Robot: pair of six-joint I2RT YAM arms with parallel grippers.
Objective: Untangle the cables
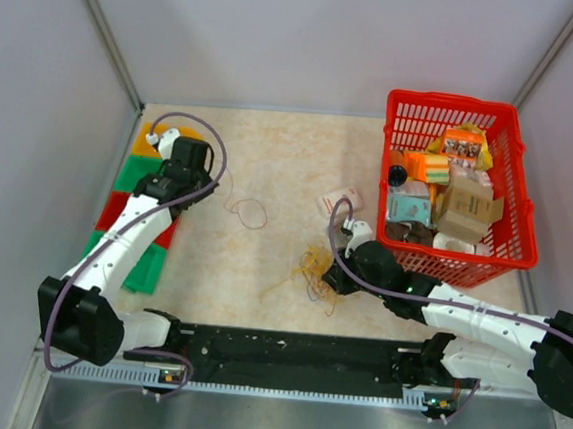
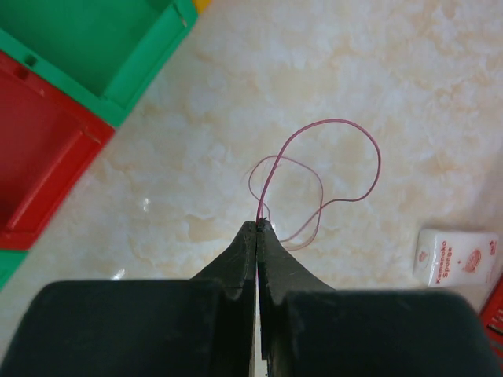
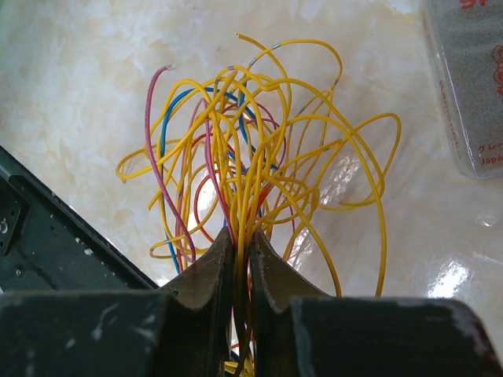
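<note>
At left fingers [image 2: 236, 263]: pressed together on one end of a pink wire [image 2: 350, 126], nothing else pinched. Wire loops forward from the tips and lies on the bench [image 2: 377, 47], right of the green tray [image 2: 102, 47] and red tray [image 2: 39, 157].

At right fingers [image 3: 206, 275]: clamped on a bunch of mostly yellow strands at the root of the tangle [image 3: 267, 149]. Strands fan straight ahead from the tips, long axis in line with the fingers, red and blue mixed in.

Top view: tangle [image 1: 314, 267] sits right at the right fingers; pink wire [image 1: 250, 211] lies well apart to its left, nearer the left arm. No link visible between them.

Judgement: pink wire looks free of the tangle. The next strand has to come out of the tangle, so the right arm anchors and the left must reach rightward. Sponge pack [image 1: 343, 201] is near the tangle, basket [image 1: 457, 101] beyond.
</note>
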